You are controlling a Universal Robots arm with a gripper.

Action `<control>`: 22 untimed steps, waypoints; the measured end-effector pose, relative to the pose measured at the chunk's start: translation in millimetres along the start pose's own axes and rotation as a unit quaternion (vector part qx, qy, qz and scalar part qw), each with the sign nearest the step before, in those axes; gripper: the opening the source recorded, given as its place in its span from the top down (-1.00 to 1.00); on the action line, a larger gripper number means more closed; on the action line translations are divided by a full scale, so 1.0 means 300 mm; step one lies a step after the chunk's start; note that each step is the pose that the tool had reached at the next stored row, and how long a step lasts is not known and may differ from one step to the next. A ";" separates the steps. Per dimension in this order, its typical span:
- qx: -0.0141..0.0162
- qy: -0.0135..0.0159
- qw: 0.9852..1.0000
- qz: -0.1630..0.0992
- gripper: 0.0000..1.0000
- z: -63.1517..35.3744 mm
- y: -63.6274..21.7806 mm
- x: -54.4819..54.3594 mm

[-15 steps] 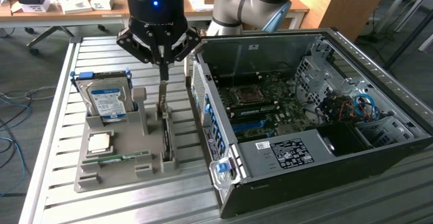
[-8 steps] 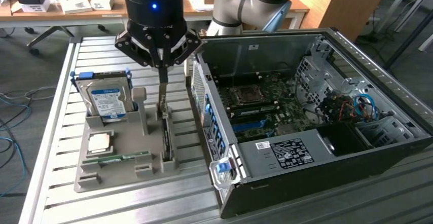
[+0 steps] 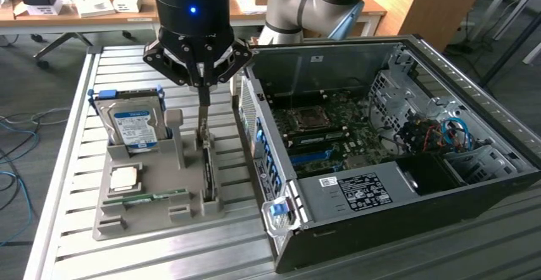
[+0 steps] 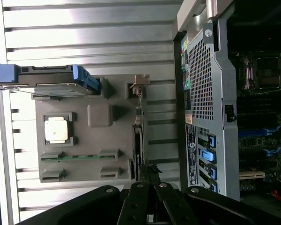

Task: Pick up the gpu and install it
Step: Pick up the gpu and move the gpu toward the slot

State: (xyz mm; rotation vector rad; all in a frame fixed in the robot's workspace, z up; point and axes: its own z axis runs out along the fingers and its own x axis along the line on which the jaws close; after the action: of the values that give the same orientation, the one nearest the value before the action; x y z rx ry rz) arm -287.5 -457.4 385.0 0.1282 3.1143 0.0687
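Pick-up step: my gripper [image 3: 205,130] is clenched on nothing just above the gpu [image 3: 208,178], and the card is not yet lifted.

The fingers are pinched together above its top edge, as best I can judge. The gpu stands on edge in the grey holder [image 3: 118,220], in the slot nearest the computer case [image 3: 381,191]. To my eye, freeing it calls for a straight upward pull, clear of the slot walls.

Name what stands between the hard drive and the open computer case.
The gpu, standing on edge in a slot of the gray holder, with the gripper closed on nothing above its bracket end. The exterior view shows this.
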 end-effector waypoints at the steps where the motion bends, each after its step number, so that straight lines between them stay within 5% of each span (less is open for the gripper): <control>1: 0.000 0.000 1.000 0.000 0.79 0.000 0.000 0.000; 11: 0.000 0.000 1.000 0.000 0.77 0.000 0.000 0.000; 17: 0.000 0.000 1.000 0.000 0.29 0.000 0.000 0.000; 22: -0.001 0.000 1.000 0.000 0.29 0.013 -0.001 0.000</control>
State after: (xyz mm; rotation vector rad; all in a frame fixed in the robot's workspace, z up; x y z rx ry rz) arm -287.5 -457.4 381.1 0.1283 3.1143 0.0704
